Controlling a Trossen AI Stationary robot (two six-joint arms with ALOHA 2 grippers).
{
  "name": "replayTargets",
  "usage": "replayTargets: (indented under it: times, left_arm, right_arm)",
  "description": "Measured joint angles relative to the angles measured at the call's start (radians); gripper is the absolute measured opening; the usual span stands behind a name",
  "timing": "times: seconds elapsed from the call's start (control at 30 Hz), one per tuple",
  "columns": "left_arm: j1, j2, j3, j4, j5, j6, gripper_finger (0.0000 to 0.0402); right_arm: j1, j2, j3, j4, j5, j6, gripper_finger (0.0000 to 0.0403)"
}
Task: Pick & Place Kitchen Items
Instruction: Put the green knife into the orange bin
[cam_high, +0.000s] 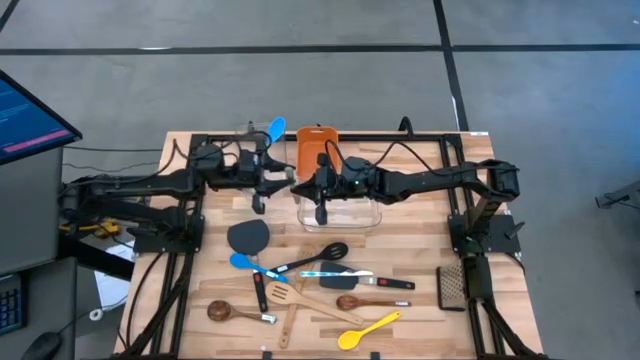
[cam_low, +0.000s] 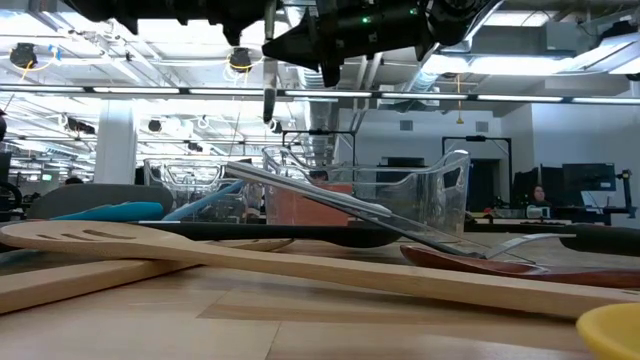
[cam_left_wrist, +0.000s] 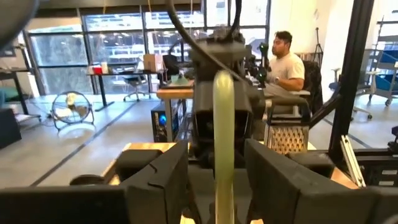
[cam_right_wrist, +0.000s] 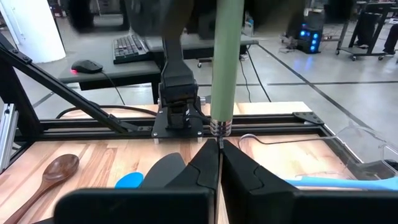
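both grippers are met above the far middle of the tabletop, over a clear tub (cam_high: 338, 205). the thin metal shaft next to a pale green handle (cam_right_wrist: 224, 62) is pinched between the closed fingers of the right gripper (cam_right_wrist: 217, 152), so that the utensil is carried upright rather than laid flat. the left gripper (cam_left_wrist: 217, 180) is set around the same handle with its fingers parted and not pressing, which reads as a hand-over, though which end of the utensil hangs lowest cannot be made out.

the orange bin (cam_high: 312, 145) is stood at the far edge, with a blue spoon (cam_high: 275, 129) beside it, its bowl raised.

the other utensils are left scattered across the near half: a black turner (cam_high: 248, 236), a black ladle (cam_high: 318, 256), a slotted wooden spatula (cam_high: 285, 305), a dark wooden spoon (cam_high: 228, 312) and a glossy yellow spoon (cam_high: 368, 329) toward the near edge. a metal grater (cam_high: 452, 286) is laid near the right edge. handles are long, thin and rounded; the wood is matte.
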Motion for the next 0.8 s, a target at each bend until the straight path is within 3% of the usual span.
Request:
replayTargets:
  times: [0.43, 0.6, 0.8]
  left_arm:
    - [0.031, -0.324, 0.001, -0.388, -0.001, -0.006, 0.0124]
    - [0.030, -0.416, 0.000, -0.492, -0.001, -0.008, 0.0115]
    - [0.030, -0.525, 0.000, -0.566, -0.001, -0.009, 0.0106]
  right_arm:
    - [-0.062, -0.095, 0.005, -0.066, 0.051, 0.007, 0.0000]
    - [-0.149, -0.080, 0.136, -0.328, 0.052, 0.075, 0.0000]
    - [-0.230, 0.024, 0.339, -0.565, 0.049, 0.079, 0.0000]
